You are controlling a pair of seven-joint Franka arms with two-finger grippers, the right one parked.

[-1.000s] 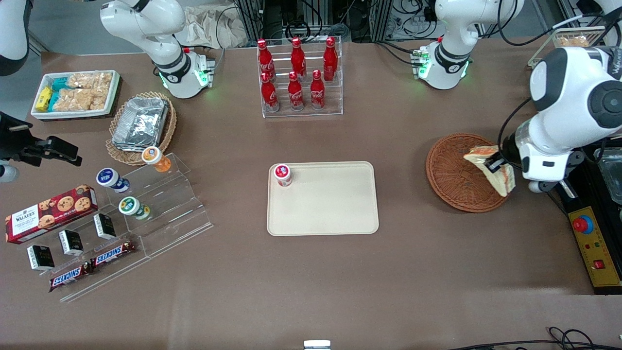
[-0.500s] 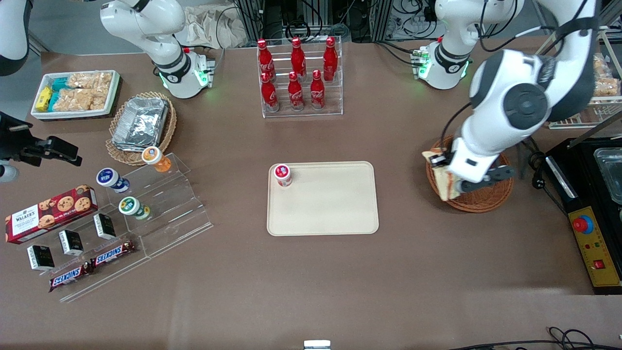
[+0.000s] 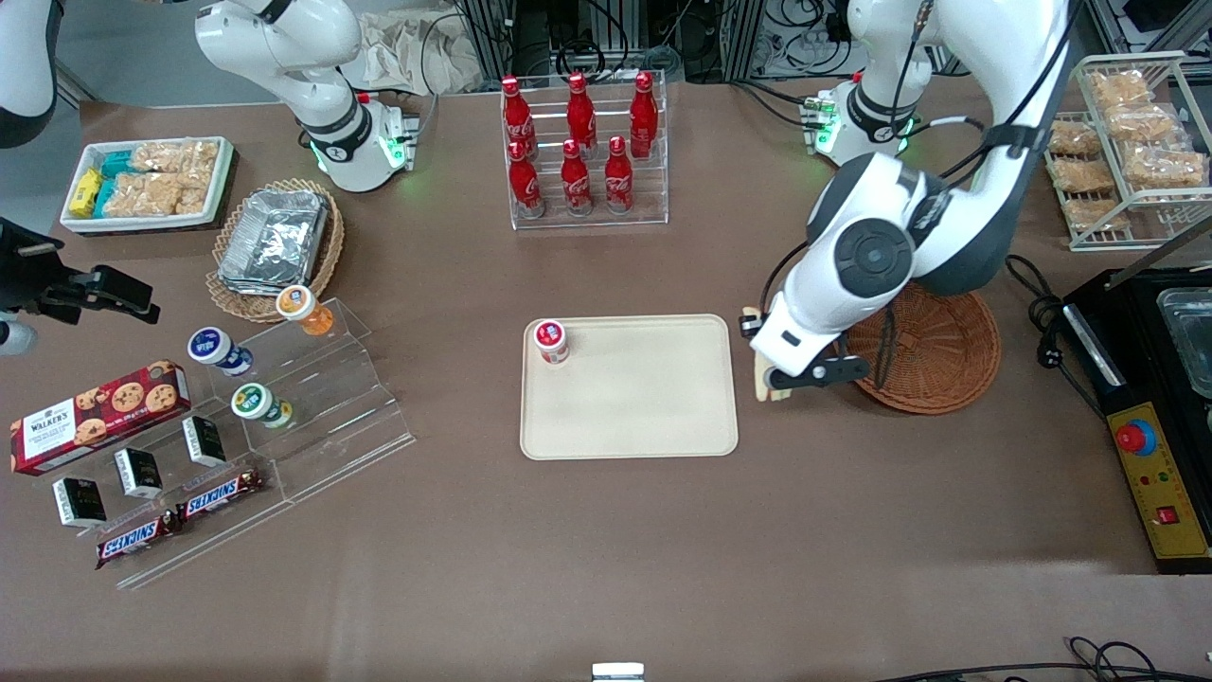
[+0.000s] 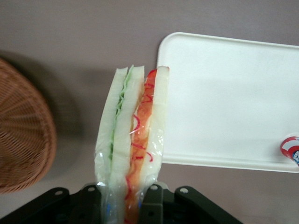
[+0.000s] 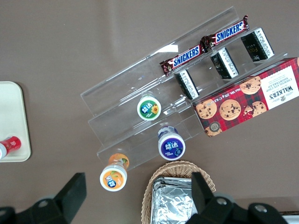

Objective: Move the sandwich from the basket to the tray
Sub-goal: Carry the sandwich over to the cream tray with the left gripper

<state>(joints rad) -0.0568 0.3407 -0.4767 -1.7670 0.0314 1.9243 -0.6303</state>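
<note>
Left wrist view showed the gripper (image 4: 125, 205) clamped on the sandwich (image 4: 133, 135), one black finger (image 4: 153, 205) on each bread face, the wedge hanging with its red and green filling edge toward the camera. The sandwich was in the air between the basket (image 4: 21, 135) and the tray (image 4: 224, 98), just at the tray's rim and not yet over its middle. In the front view the gripper (image 3: 769, 365) sat just beside the tray (image 3: 629, 426) edge that faces the basket (image 3: 952, 355), which looked empty; only a sliver of the sandwich (image 3: 760, 381) showed below the wrist.

Likely trouble, as a judgement: the clear wrap is slick and the bread soft, so the wedge could slide or sag out of the pinch if carried fast. Let go here, it would probably land across the rim or on the table. Carried too far along the tray, it might knock the small red-lidded cup (image 3: 550, 341) standing in the tray corner toward the parked arm's end.

The table (image 3: 606, 549) was a plain brown surface. A rack of red bottles (image 3: 579, 142) stood farther from the front camera than the tray, a clear stepped stand with snacks (image 3: 312, 417) lay toward the parked arm's end, and cables and equipment crowded the room's edge
</note>
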